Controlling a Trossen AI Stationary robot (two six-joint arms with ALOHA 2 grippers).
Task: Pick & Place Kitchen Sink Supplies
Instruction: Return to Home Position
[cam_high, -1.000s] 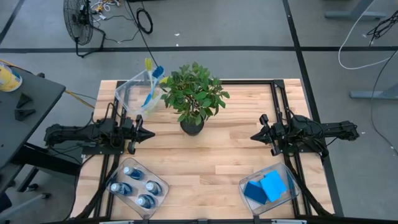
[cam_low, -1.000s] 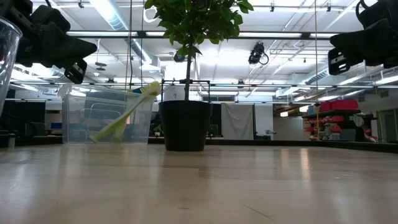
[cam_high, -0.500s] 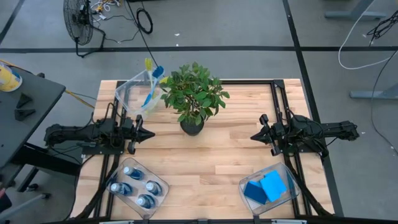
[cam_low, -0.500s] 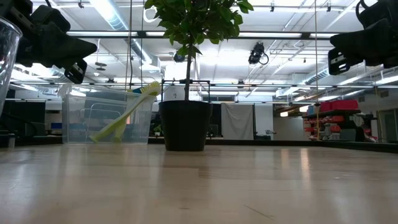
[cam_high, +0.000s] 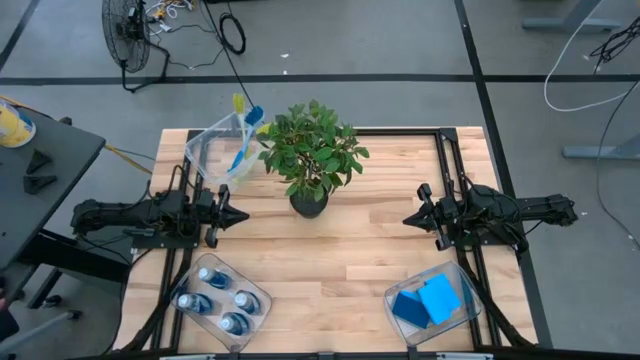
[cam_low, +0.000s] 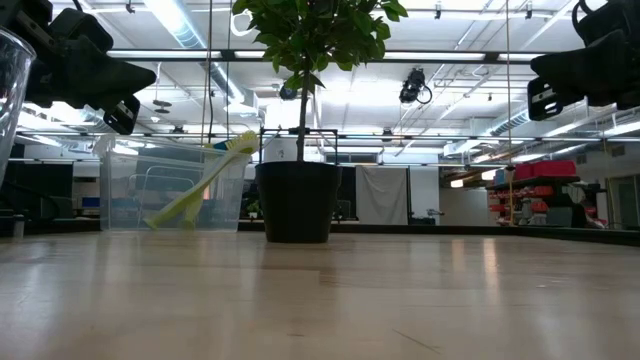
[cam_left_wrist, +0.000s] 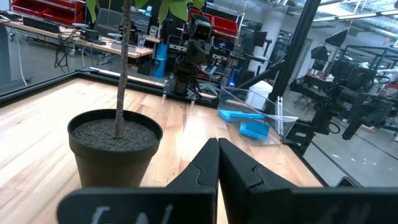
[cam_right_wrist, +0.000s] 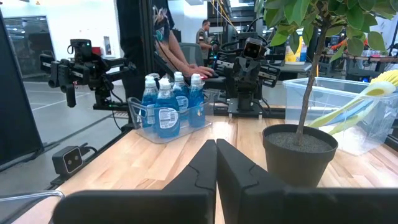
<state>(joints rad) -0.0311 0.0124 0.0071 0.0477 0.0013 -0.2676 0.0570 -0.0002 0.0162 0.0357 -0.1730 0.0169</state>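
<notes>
Several blue bottles (cam_high: 218, 298) with pale caps stand in a clear bin at the near left. Two blue sponges (cam_high: 428, 301) lie in a clear bin at the near right. Yellow-green dish brushes (cam_high: 241, 130) lean, handle ends down, against the rim of a clear bin at the far left. My left gripper (cam_high: 243, 214) is shut and held level above the table's left side, pointing right. My right gripper (cam_high: 408, 218) is shut and held level above the right side, pointing left. Both touch nothing.
A leafy plant in a black pot (cam_high: 309, 203) stands at the table's far middle, between the two grippers. Bare wood (cam_high: 340, 270) stretches across the middle and near part. A person sits at a desk beyond the table in the right wrist view (cam_right_wrist: 176, 46).
</notes>
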